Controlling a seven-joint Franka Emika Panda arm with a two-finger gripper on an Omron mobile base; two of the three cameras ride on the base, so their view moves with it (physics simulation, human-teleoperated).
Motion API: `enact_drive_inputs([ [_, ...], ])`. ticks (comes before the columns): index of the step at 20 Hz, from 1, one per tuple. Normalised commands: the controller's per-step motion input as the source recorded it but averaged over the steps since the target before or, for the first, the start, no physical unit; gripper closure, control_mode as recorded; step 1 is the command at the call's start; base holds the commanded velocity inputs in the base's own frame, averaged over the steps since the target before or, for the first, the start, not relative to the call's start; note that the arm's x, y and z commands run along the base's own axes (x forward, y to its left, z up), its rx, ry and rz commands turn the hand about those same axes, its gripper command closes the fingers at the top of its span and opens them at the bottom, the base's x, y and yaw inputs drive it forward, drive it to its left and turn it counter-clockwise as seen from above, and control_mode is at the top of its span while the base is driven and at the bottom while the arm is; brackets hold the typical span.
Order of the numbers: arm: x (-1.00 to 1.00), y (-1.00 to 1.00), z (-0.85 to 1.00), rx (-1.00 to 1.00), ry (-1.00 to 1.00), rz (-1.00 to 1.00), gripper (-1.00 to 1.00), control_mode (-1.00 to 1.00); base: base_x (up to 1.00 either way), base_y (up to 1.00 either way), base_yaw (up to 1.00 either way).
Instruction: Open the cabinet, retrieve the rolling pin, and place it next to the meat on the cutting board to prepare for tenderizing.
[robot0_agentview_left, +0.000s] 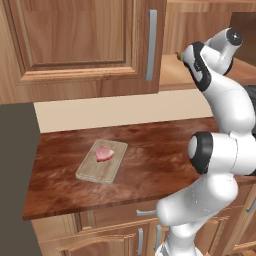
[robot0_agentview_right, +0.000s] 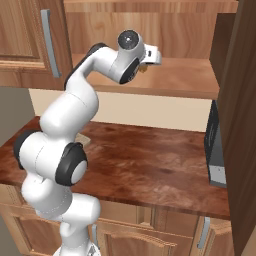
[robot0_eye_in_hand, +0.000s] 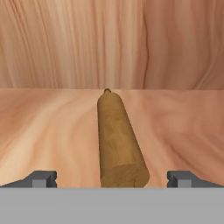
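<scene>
Gripper (robot0_eye_in_hand: 112, 180): jaws spread wide, nothing held, finger tips either side of the near end of the pin.
Rolling pin (robot0_eye_in_hand: 116, 142): lying on the cabinet (robot0_agentview_right: 170, 75) shelf, pointing toward the back wall; contact with the tips possibly none, hard to tell.
Meat (robot0_agentview_left: 104, 153): on the cutting board (robot0_agentview_left: 95, 172).
Cutting board: on the countertop (robot0_agentview_left: 150, 165).

We count one rolling pin (robot0_eye_in_hand: 117, 140) on the cabinet (robot0_agentview_right: 165, 75) shelf; one cutting board (robot0_agentview_left: 95, 170) on the counter at the left, bearing one piece of meat (robot0_agentview_left: 104, 153); one long grey bar handle (robot0_agentview_left: 151, 45) on the wall cabinet doors; one dark appliance (robot0_agentview_right: 215, 150) at the far right.
</scene>
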Motion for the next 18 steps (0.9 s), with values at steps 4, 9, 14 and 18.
enact_drive_inputs([
  [4,0.17,-0.07,-0.09,0.01,0.01,0.02,-1.0,-1.0,0.0,0.0,0.0],
  [9,0.09,-0.05,-0.06,0.03,0.0,0.03,-1.0,-1.0,0.0,0.0,0.0],
  [14,0.05,-0.05,-0.06,0.03,0.0,0.04,-1.0,-1.0,0.0,0.0,0.0],
  [18,0.1,-0.03,-0.08,0.03,0.0,0.04,-1.0,-1.0,0.0,0.0,0.0],
])
